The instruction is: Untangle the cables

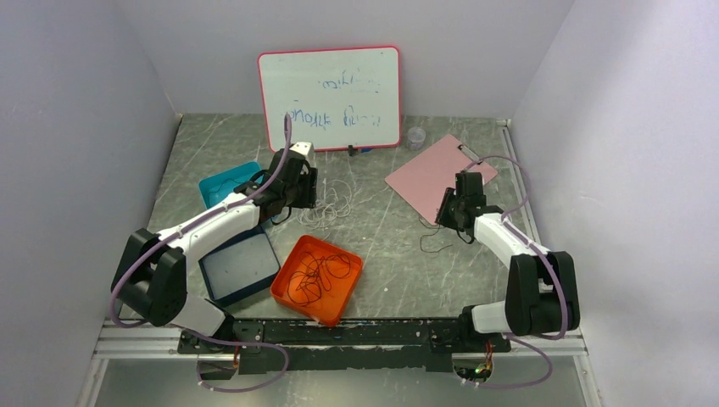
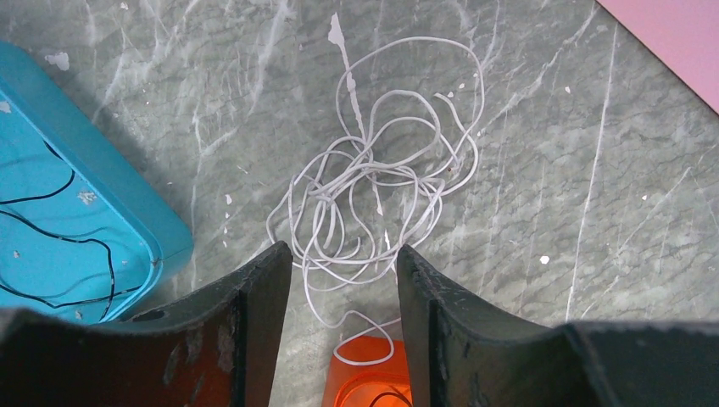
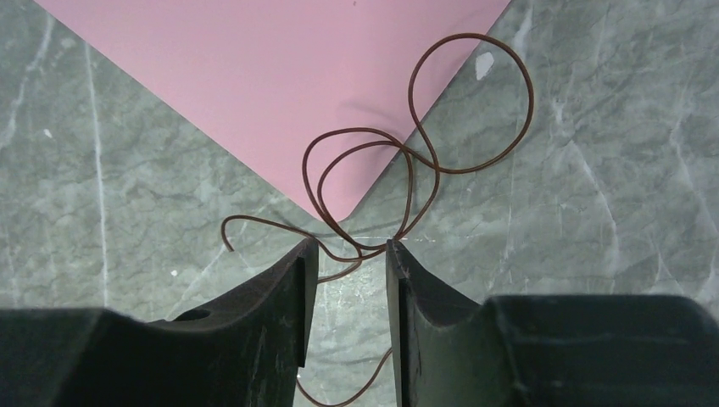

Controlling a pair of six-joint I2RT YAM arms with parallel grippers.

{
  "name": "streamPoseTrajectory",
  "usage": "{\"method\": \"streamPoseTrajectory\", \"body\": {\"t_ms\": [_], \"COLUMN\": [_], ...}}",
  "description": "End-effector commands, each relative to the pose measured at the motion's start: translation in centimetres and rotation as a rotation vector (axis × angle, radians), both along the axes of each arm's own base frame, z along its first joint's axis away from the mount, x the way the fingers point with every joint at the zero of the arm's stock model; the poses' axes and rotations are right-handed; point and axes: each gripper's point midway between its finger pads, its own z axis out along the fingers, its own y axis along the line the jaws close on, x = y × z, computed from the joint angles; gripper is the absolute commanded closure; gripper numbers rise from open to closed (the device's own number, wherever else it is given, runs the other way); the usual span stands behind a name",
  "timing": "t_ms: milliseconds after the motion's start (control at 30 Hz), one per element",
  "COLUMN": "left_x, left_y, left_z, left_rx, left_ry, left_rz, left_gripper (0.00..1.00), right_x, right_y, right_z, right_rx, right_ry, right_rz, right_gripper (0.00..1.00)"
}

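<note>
Cables (image 2: 373, 182) lie tangled just before the wide-jawed left end effector (image 2: 343, 254).

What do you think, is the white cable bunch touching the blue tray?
Apart. The left wrist view shows a strip of bare table between the white cable and the blue tray.

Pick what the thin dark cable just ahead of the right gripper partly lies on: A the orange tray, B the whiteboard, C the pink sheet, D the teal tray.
C: in the right wrist view the dark cable loops over the corner of the pink sheet and onto the table, just ahead of the right gripper.
</note>
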Motion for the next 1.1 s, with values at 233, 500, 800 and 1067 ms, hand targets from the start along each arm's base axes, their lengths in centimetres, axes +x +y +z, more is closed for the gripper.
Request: {"method": "streamPoseTrajectory", "body": {"t_ms": [233,500,800,1067], "left_x": [0.4,0.3,0.2,0.2], "left_y": [0.4,0.5,0.8,0.7], "left_z": [0.1,-0.1,-0.2,-0.3], "left_rx": [0.006,0.007,0.006,-0.003], "left_ry": [-0.01,-0.004,-0.001,0.002], "left_rz": [0.008,0.008,0.016,0.013], "left_gripper": [0.46,0.47,0.47,0.47], "right_x": [1.5,2.0,1.6,1.7], "right_y": [0.9,0.8,0.5,-0.7], "right_z": [-0.1,-0.4,-1.4,-1.0], "right_rx": [-0.095,-0.331,-0.518,-0.595], "right_ry": [0.016,0.058,0.123,0.134], "right_rz": [0.079,0.08,0.088,0.068], "right_gripper": [0.57,0.58,0.59,0.75]}}
